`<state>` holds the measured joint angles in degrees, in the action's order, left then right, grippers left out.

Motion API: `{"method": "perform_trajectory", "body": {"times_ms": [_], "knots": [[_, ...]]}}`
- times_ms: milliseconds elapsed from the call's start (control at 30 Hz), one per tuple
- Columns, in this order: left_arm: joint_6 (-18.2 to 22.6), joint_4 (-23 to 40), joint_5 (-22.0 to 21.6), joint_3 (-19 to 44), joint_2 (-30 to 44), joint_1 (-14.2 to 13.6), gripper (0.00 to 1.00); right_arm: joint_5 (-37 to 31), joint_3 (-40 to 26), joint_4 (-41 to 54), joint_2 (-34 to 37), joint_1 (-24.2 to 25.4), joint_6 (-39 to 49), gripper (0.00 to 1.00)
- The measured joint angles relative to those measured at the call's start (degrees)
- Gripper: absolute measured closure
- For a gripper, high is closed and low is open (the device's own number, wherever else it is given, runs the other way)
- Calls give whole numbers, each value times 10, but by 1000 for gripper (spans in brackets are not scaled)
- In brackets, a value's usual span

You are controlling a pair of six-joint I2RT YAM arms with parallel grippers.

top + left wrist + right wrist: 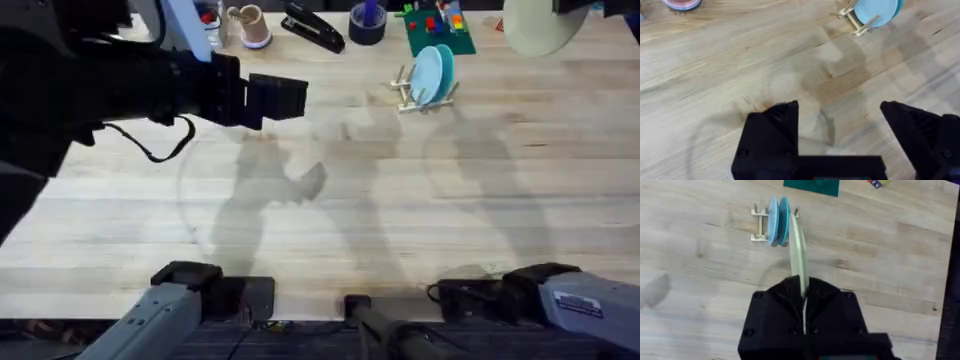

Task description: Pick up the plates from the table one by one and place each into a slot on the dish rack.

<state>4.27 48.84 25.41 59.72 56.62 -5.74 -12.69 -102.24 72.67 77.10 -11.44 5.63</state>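
The right gripper [804, 297] is clamped on the lower rim of a thin round pale yellow-cream plate [798, 255], held on edge; in the right wrist view the plate's long axis runs up the frame toward the small light wooden dowel dish rack [760, 225], which sits upper left of centre, just beyond and a little left of the plate's far rim; so the plate likely needs to shift left to meet a free slot. Two light blue plates [777, 220] stand upright in the rack, parallel to the held one. The left gripper [840, 130] hangs wide open and empty over the pale plank table [715, 75], well apart from the rack. Count: three plates, one rack.
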Motion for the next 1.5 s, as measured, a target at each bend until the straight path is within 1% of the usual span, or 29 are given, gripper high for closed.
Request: {"method": "perform_trajectory", "body": {"times_ms": [233,467,567,733,900,1167,1500], "knots": [[0,0,0,0,0,0,5,-1,0,-2,0,3,0,972],[0,0,0,0,0,0,6,-5,-2,-19,11,46,5,972],[0,0,0,0,0,0,6,8,-3,-19,31,64,10,973],[0,0,0,0,0,0,5,52,-3,-26,73,97,15,972],[0,0,0,0,0,0,5,76,-3,-36,107,118,17,972],[0,0,0,0,0,0,6,112,-3,-64,150,121,22,972],[0,0,0,0,0,0,5,123,-3,-99,195,121,22,972]]}}
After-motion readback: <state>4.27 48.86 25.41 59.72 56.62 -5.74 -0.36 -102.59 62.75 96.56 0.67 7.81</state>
